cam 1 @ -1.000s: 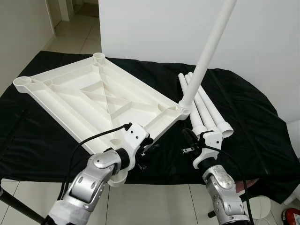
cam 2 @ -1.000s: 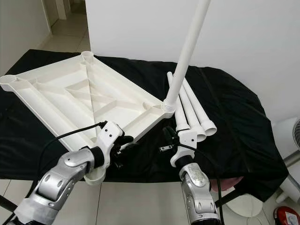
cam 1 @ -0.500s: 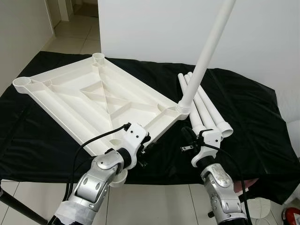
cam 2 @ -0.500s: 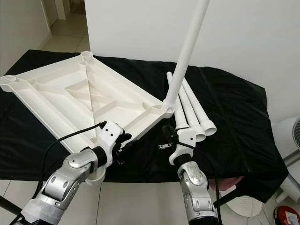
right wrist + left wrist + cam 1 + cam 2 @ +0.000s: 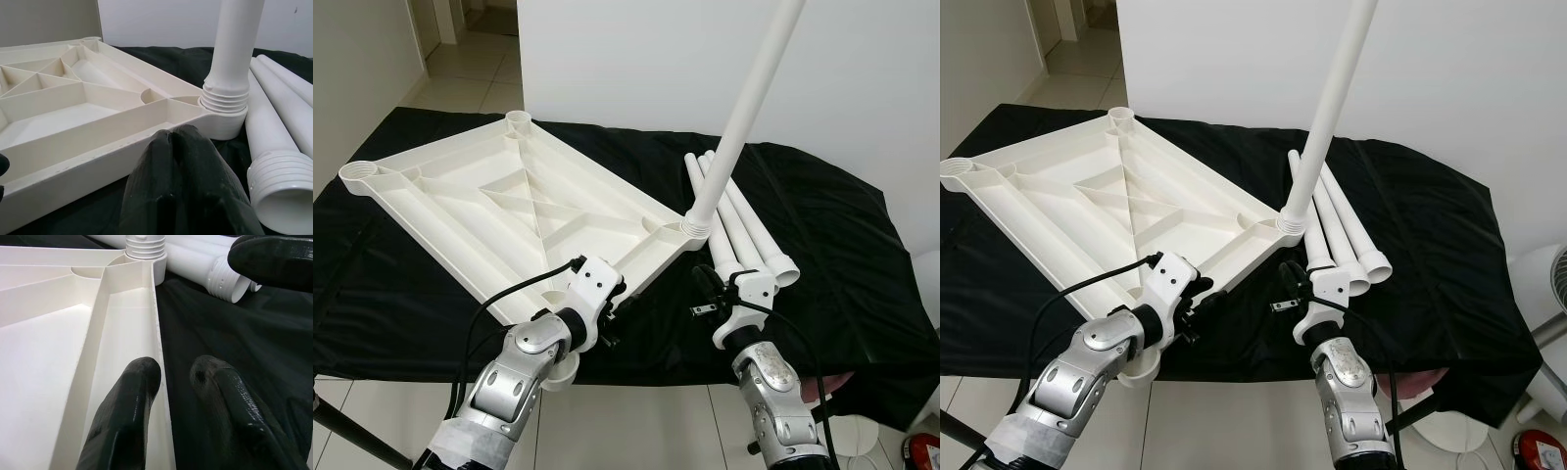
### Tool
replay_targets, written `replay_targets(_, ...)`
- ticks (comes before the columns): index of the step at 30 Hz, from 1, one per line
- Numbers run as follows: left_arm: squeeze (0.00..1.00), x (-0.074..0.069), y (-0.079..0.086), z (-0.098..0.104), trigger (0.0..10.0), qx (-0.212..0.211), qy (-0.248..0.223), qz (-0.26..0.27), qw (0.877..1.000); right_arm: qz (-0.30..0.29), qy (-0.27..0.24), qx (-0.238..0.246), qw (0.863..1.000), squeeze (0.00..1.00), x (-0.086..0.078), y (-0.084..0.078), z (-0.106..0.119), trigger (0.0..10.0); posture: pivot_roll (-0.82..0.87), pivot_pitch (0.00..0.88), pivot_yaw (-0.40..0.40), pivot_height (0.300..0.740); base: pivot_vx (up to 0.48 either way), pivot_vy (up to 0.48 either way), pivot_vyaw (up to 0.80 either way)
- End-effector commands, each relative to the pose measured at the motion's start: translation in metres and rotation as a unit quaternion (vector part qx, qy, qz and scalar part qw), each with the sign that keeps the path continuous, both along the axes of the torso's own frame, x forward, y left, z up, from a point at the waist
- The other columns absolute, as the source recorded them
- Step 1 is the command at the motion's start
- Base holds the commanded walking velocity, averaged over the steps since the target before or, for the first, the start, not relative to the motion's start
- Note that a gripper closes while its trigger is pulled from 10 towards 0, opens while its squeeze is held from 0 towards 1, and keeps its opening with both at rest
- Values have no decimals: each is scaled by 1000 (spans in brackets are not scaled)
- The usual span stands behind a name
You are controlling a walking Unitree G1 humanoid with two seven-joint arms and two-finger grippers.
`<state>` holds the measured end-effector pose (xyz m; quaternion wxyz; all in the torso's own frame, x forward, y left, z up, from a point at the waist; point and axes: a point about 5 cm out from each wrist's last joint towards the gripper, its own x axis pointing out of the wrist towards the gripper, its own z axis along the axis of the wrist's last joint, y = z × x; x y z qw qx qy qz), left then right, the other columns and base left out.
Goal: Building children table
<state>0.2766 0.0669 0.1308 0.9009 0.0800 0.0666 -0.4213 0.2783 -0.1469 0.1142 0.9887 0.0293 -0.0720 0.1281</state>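
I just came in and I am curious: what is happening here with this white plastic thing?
The robot is assembling a small table on a black cloth. The white tabletop lies upside down, with one leg standing in its corner socket. Three loose legs lie beside it. The left gripper, open, straddles the tabletop's near edge; the right gripper, shut, waits near the fitted leg.

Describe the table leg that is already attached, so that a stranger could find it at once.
On the black cloth lies an upside-down white tabletop. At its corner nearest the loose legs, one white leg stands up from the socket. The other three lie flat on the cloth beside it.
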Motion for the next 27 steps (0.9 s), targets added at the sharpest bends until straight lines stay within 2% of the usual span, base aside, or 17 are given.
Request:
replay_targets(1, 0, -1, -2, -6, 10000, 8, 10, -2, 1000, -6, 1, -3, 1000, 0, 1, -2, -1, 10000, -6, 0, -97, 740, 0, 0, 0)
replay_targets(5, 0, -6, -4, -13, 10000, 27, 23, -21, 999, -6, 2, -4, 1000, 0, 0, -2, -3, 10000, -6, 0, -97, 740, 0, 0, 0)
replay_targets(8, 0, 0, -4, -21, 10000, 45, 45, 4, 998, -6, 2, -5, 1000, 0, 0, -2, -2, 10000, -11, 0, -98, 740, 0, 0, 0)
replay_targets(12, 0, 8, 1, -25, 10000, 57, 52, 41, 996, -6, 1, -6, 1000, 0, 0, -3, -2, 10000, -13, 0, -96, 740, 0, 0, 0)
replay_targets(25, 0, 13, 4, -21, 10000, 47, 52, 59, 996, -5, 1, -6, 1000, 0, -1, -3, -3, 10000, -17, 0, -92, 740, 0, 0, 0)
replay_targets(26, 1000, 13, 4, -20, 10000, 37, 57, 59, 996, -5, 1, -7, 1000, 0, -1, -3, -3, 10000, -17, 0, -92, 740, 0, 0, 0)
replay_targets(27, 1000, 13, 4, -20, 10000, 37, 57, 59, 996, -5, 1, -7, 1000, 0, -1, -3, -3, 10000, -17, 0, -92, 740, 0, 0, 0)
